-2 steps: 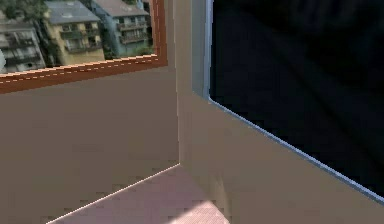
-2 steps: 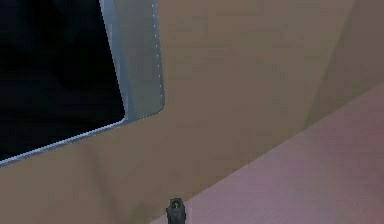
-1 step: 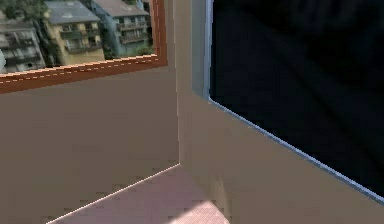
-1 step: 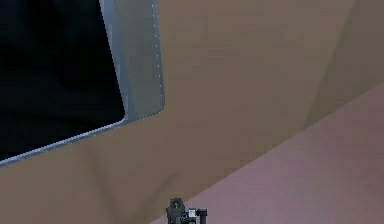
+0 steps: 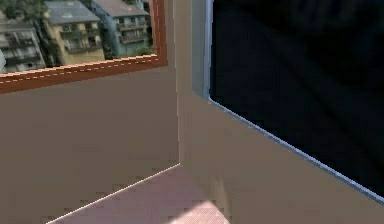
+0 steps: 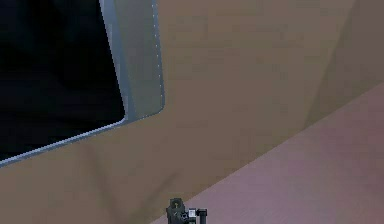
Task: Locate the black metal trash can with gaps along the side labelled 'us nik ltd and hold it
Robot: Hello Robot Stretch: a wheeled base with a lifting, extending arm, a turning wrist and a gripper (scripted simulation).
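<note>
Here, with the wooden-framed window [image 5: 70, 35] left of the dark panel [image 5: 300, 80] and the gripper [image 6: 183, 213] low beneath that panel, likely tucked for driving, I cannot tell its jaw state or load, nor where the trash can stands, so I judge the search unfinished.

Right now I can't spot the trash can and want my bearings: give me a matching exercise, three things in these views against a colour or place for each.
Things:
1. window
2. dark panel
3. floor

Descriptions:
A. pinkish, at the forward view's bottom
B. brown frame, buildings outside
C. pale grey frame, on the forward view's right

Pairs: 1-B, 2-C, 3-A.
</note>
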